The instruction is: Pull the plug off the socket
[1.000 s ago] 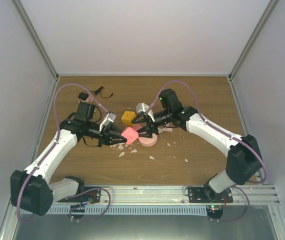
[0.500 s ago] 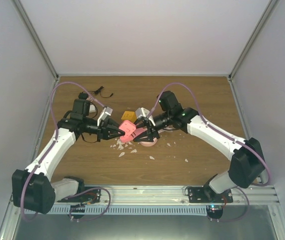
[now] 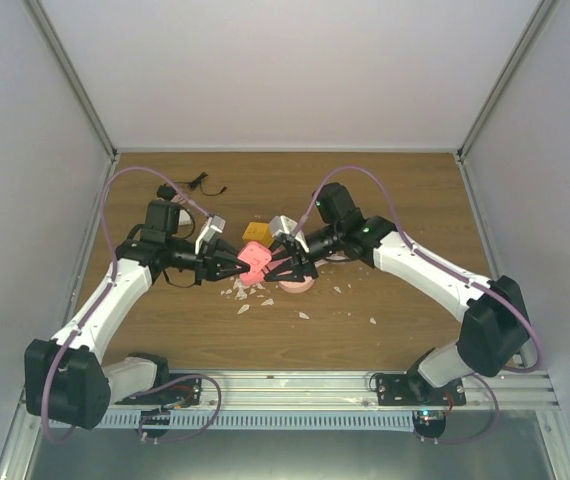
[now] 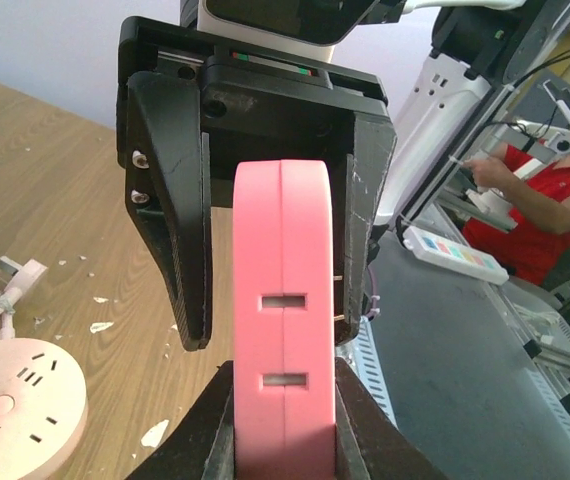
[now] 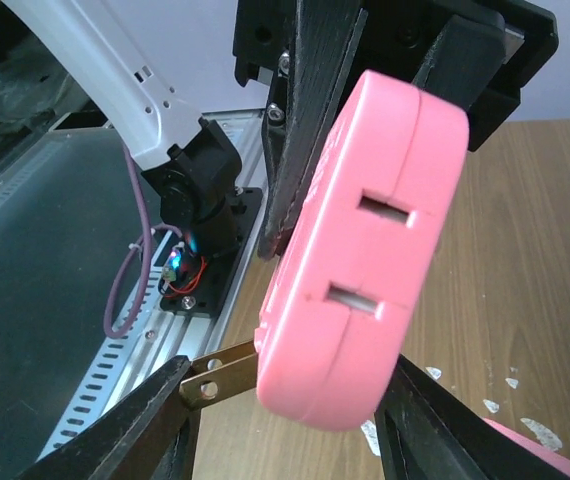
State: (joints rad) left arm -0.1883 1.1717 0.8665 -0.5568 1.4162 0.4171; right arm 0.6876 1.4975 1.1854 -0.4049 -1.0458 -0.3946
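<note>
Left claw (image 3: 239,268): clamping socket (image 3: 255,262) edge-on, aloft at frame centre.
Right claw (image 3: 281,268): half open, straddling socket, holding nothing.
Method: closing squarely, then pulling straight along brass prongs (image 5: 215,375), avoiding twisting.

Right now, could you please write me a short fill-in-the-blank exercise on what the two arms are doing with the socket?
1. The left gripper has its jaws shut on the ___.
2. The edge of the socket facing the left wrist camera shows ___ rectangular slots.
3. The right gripper has its jaws on either side of the socket, and they stand ___, with a gap showing.
4. The round power strip on the table is ___ in colour.

Missing words: socket; two; open; pink.
</note>
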